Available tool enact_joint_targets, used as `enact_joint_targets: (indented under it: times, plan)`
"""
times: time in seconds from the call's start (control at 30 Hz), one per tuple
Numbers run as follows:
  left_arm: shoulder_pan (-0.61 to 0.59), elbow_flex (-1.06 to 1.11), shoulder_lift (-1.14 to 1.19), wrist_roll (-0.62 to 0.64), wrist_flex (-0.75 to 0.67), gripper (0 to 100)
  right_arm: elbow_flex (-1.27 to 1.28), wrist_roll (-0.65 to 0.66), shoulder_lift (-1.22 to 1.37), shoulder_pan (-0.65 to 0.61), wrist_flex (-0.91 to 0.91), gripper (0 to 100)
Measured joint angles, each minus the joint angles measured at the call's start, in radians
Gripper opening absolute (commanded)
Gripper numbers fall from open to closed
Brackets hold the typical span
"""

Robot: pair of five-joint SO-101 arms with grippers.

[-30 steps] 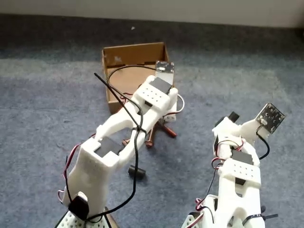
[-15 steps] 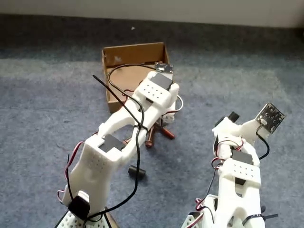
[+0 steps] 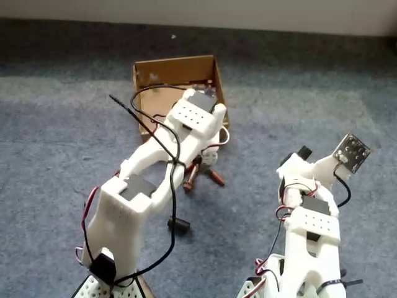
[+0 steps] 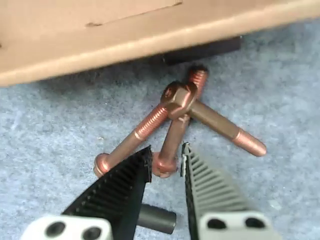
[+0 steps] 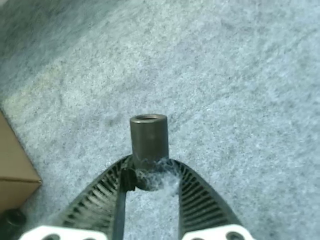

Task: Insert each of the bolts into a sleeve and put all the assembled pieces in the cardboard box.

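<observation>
The left gripper (image 4: 166, 152) hangs over three bolts (image 4: 179, 99) heaped crosswise on the carpet (image 4: 45, 125). It is open only a narrow gap and holds nothing. From its wrist camera its ribbed tips sit either side of the flanged head of the middle bolt (image 4: 175, 132), though I cannot tell whether they touch it. That bolt's long axis runs straight away from the gripper towards the box (image 4: 125, 40), roughly along the 12-to-6 line in the high view. The gap therefore spans the shank's width, as a pinch would need.

The bolts are copper-coloured metal with hex heads over round flanges and threaded ends (two others lie across the middle one, so lifting it will probably disturb them). In the high view the box stands at 12 o'clock of the heap, plain brown cardboard with its near wall just beside the bolts. A loose sleeve (image 3: 180, 225), a short dark cylinder, lies on its side at 6 o'clock. The carpet is a blue-grey, short, felted pile.

Well apart at 3 o'clock, the right gripper (image 5: 149, 168) is closed on a held sleeve (image 5: 148, 135). This dark, dull tube juts out past the tips with its open bore facing away, ready to take a bolt. The left arm is much the nearer to the bolts.
</observation>
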Motion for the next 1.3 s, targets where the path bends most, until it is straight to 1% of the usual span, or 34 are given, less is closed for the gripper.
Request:
enact_joint_targets:
  times: [0.17,0.47,0.57,0.7,0.83,1.13,1.3]
  plan:
    - [0.006,0.087,-0.103,0.023,-0.006,13,0.000,0.003,0.000,0.002,0.000,0.9]
    - [0.006,0.118,-0.152,0.049,-0.112,13,0.000,0.003,0.000,0.000,0.000,0.9]
    - [0.005,0.175,-0.153,0.058,-0.186,13,0.000,0.008,0.000,0.000,0.000,0.9]
    - [0.005,0.269,-0.153,0.129,-0.316,13,0.000,0.009,0.000,0.000,0.000,0.9]
    - [0.006,0.324,-0.167,0.146,-0.427,13,0.000,0.009,0.000,0.000,0.000,0.9]
    - [0.009,0.348,-0.167,0.153,-0.512,13,0.000,0.009,0.000,0.000,0.000,0.9]
    - [0.009,0.333,-0.091,0.155,-0.572,13,0.000,0.009,0.000,0.000,0.000,0.9]
